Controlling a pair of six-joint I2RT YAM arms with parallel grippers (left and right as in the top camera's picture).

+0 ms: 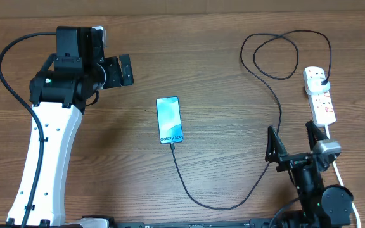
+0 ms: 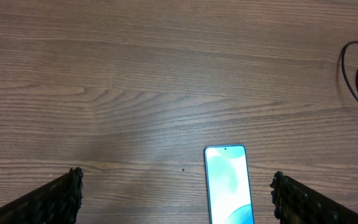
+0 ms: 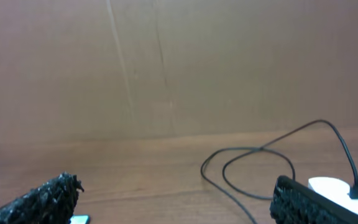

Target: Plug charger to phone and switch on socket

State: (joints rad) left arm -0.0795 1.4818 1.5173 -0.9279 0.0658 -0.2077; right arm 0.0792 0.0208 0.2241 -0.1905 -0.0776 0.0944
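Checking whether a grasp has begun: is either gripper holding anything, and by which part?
Nothing is held. The left gripper and the right gripper both stand open with nothing between their fingers; the phone lies apart from both.

Open tabletop [image 1: 170, 50] around phone [image 1: 169, 120]; charger [image 1: 280, 113] cable leaves way to socket [image 1: 320, 95] clear.

You've got one readable line: on the phone [image 1: 168, 120], lying ahead of the left gripper [image 1: 118, 71] and between its fingers in the wrist view, the blue screen says "Galaxy", then what looks like "S24", at the end farthest from that hand. The socket [image 1: 320, 98], just beyond the right gripper [image 1: 291, 142], carries red markings too small to read.
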